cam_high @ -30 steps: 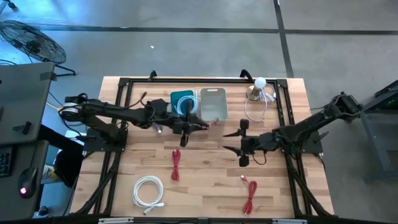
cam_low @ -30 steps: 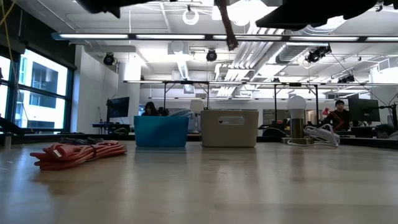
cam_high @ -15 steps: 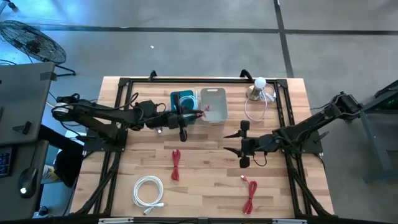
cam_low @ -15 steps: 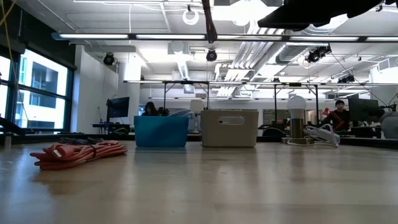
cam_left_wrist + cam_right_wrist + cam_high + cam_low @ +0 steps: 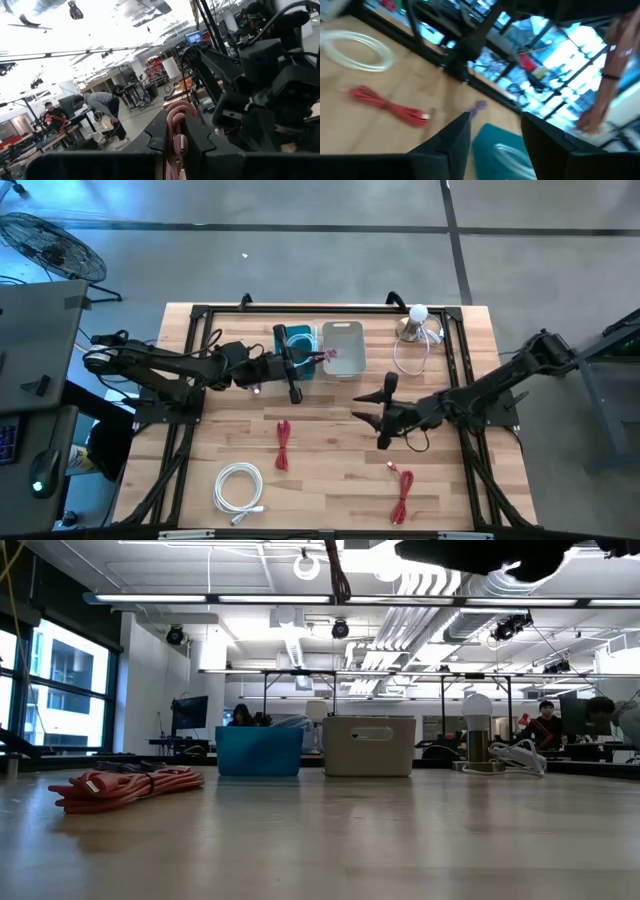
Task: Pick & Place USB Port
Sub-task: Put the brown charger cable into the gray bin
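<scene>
A red USB cable (image 5: pixel 322 357) hangs over the bins at the far middle, with my left gripper (image 5: pixel 303 364) shut on it. In the left wrist view its pink-red loop (image 5: pixel 176 115) stands up between the fingers. In the low view it dangles from the top edge as a thin strand (image 5: pixel 336 568). Below it stand a blue bin (image 5: pixel 293 340) and a grey bin (image 5: pixel 343 348). My right gripper (image 5: pixel 368 408) hovers open right of centre, holding nothing. My left gripper pinches the red cable's bundled strands (image 5: pixel 175 142) between its two fingers. The fingers point roughly level toward the table's right side. The cable is lifted clear of the table, with a loop above the fingers and a strand hanging below.
Two more red cables lie on the table (image 5: pixel 283 445) (image 5: pixel 402 490), and a white coil (image 5: pixel 238 485) lies near left. A lamp (image 5: pixel 415 323) with a white cord stands far right. A black frame (image 5: pixel 200 315) borders the table. People sit in the room beyond.
My left gripper has moved toward the table's far side, risen and rolled, still shut on the red cable. The cable has swung left and higher above the bins. My right gripper has rolled and tipped a little in place.
</scene>
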Robot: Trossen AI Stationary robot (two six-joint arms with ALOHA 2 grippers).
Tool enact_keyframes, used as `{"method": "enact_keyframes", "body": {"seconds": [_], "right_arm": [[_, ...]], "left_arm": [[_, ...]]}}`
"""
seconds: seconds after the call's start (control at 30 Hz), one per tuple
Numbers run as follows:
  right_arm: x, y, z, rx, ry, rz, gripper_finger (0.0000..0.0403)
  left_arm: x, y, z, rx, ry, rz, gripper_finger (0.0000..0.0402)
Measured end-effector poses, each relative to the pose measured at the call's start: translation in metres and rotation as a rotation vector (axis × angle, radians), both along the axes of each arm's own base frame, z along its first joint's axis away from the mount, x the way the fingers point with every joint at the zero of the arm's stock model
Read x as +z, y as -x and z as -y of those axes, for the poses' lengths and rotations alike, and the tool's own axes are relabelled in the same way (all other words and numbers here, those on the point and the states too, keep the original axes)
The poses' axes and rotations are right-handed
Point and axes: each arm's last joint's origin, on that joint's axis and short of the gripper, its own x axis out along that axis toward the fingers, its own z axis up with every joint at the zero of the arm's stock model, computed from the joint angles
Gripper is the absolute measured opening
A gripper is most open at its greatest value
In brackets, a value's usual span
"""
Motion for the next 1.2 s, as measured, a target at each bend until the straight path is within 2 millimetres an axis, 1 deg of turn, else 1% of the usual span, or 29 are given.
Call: {"method": "enact_keyframes", "body": {"seconds": [0.1, 0.23, 0.43, 0.53, 0.63, 0.77, 0.93, 1.07, 1.2], "right_arm": [[-0.001, -0.008, 0.003, -0.052, 0.067, 0.039, 0.0161], [-0.003, -0.016, 0.011, -0.132, 0.132, 0.079, 0.0161], [-0.005, -0.026, 0.028, -0.216, 0.128, 0.117, 0.0162], [-0.006, -0.029, 0.036, -0.218, 0.153, 0.128, 0.0165], [-0.001, -0.037, 0.041, -0.227, 0.165, 0.138, 0.0165], [0.010, -0.051, 0.043, -0.244, 0.169, 0.165, 0.0165], [0.016, -0.072, 0.044, -0.257, 0.209, 0.131, 0.0166], [0.016, -0.087, 0.044, -0.282, 0.216, 0.120, 0.0167], [0.014, -0.093, 0.043, -0.331, 0.228, 0.103, 0.0171]], "left_arm": [[0.000, 0.000, 0.000, -0.002, 0.004, -0.002, 0.0023], [0.000, 0.000, 0.000, -0.018, 0.011, -0.002, 0.0023], [0.000, 0.000, 0.000, -0.023, 0.012, -0.001, 0.0023], [0.000, 0.000, 0.000, -0.023, 0.012, -0.002, 0.0023], [-0.001, 0.000, 0.000, -0.023, 0.012, -0.005, 0.0023], [-0.001, 0.000, 0.000, -0.024, 0.012, -0.005, 0.0023], [-0.001, 0.000, 0.001, -0.032, 0.010, -0.006, 0.0023], [-0.001, -0.001, 0.001, -0.044, 0.009, -0.009, 0.0023], [-0.003, -0.001, 0.001, -0.044, 0.009, -0.026, 0.0023]]}}
